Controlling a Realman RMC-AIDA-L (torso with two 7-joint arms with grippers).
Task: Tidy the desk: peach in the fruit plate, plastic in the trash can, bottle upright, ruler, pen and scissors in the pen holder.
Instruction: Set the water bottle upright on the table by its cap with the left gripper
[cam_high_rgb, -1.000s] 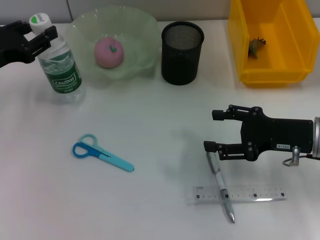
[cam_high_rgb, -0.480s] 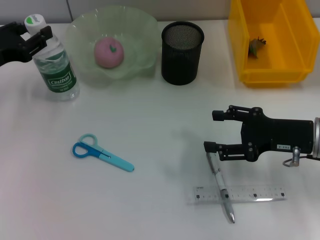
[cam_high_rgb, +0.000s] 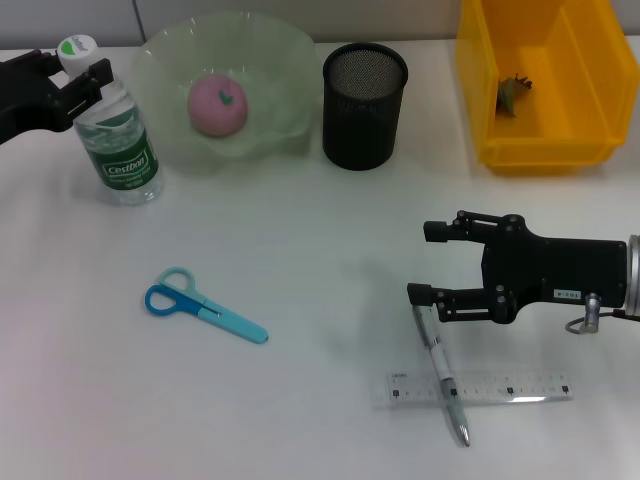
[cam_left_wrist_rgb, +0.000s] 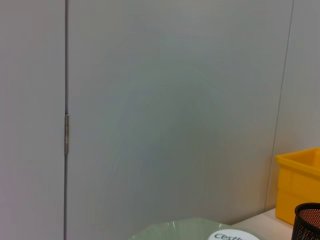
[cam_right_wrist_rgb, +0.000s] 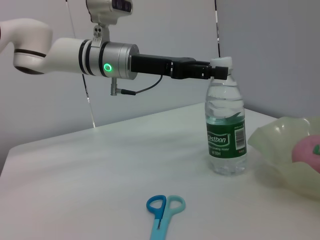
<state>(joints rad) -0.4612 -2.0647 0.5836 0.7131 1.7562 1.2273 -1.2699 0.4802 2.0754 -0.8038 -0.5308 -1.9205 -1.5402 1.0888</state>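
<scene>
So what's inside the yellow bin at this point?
The yellow bin holds one small crumpled greenish scrap against its inner wall, probably the plastic. The near wall hides the front strip of the floor, so anything lying there can't be seen.

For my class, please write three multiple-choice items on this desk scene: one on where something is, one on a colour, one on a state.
1. Where is the peach?
A. In the green fruit plate
B. In the yellow bin
C. In the pen holder

2. What colour are the scissors?
A. Red
B. Blue and teal
C. Black

3. How does the bottle stand?
A. Lying on its side
B. Upside down
C. Upright on the table

Answers:
1 A: the peach lies in the fruit plate.
2 B: the scissors have blue and teal handles.
3 C: the bottle stands cap up, its neck held by the left gripper; the right gripper hovers open over the pen.
</scene>
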